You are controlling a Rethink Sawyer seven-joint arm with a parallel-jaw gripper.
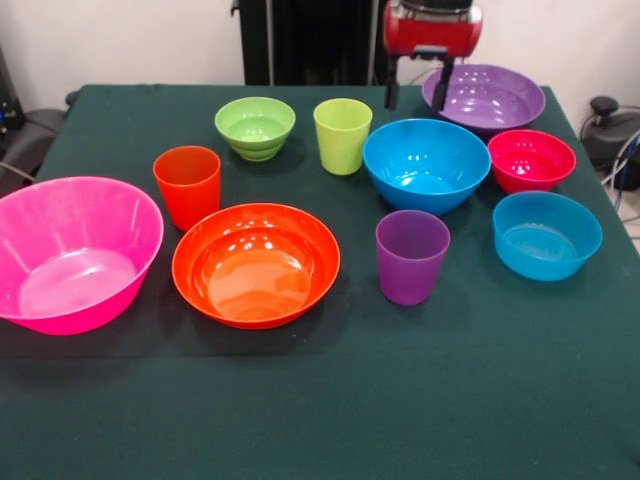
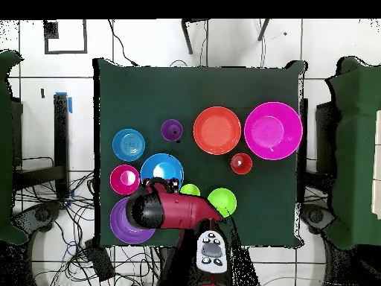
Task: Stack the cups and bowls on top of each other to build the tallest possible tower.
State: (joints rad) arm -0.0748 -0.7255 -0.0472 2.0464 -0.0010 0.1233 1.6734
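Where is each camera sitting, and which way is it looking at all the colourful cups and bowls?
Front view: sits across the table from the robot, looking over the dishes; only the gripper and red wrist show, above the big blue bowl.
Overhead view: hangs above the table, looking straight down; the red arm reaches in from the bottom, covering part of the purple bowl.
Both share all the dishes, like the big pink bowl, but turned half round.

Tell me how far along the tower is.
Nothing is stacked: all seven bowls and three cups sit apart on the table. The gripper hangs open and empty between the big purple bowl and the lime green cup. The whole tower remains to be built.
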